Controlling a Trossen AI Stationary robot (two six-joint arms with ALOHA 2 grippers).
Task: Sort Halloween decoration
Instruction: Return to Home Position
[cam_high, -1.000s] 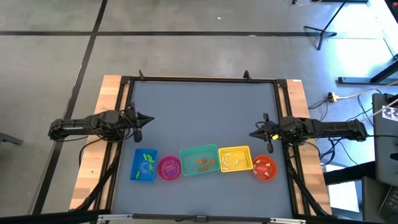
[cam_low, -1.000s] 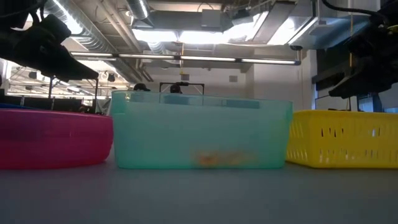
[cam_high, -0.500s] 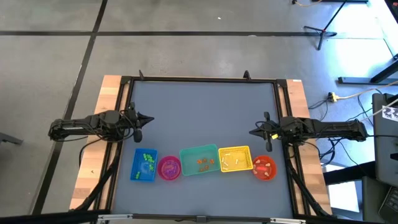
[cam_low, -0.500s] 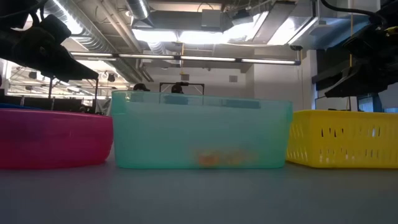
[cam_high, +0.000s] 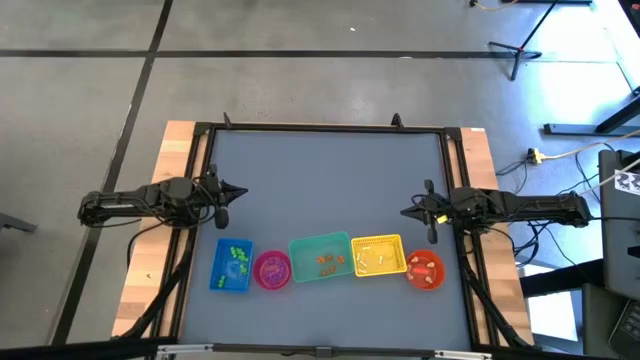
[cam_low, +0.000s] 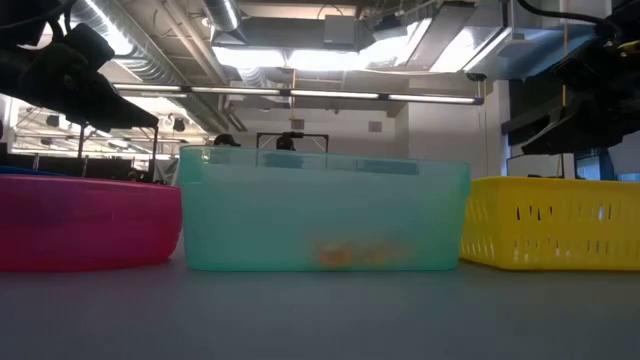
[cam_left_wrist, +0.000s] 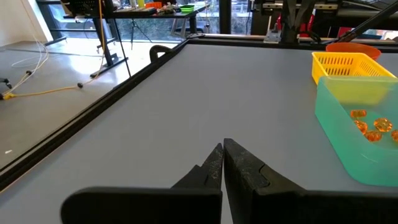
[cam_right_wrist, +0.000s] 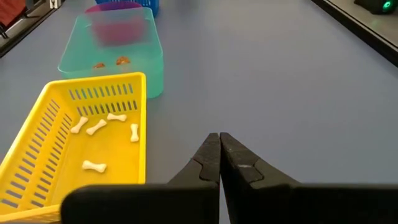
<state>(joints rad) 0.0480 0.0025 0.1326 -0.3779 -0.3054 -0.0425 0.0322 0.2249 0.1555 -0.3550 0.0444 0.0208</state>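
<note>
Within the row of containers on the table (cam_high: 320, 170), white bones (cam_right_wrist: 99, 127) lie in the yellow basket (cam_right_wrist: 102, 93) and orange trinkets (cam_left_wrist: 372, 124) in the teal tub (cam_low: 320, 200). At opposite sides, the left end effector (cam_high: 238, 190) and right end effector (cam_high: 407, 213) hover closed and empty.

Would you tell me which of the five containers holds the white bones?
The yellow basket, the one with slotted walls: the white bones lie in it, while the teal bin beside it holds orange trinkets.
</note>
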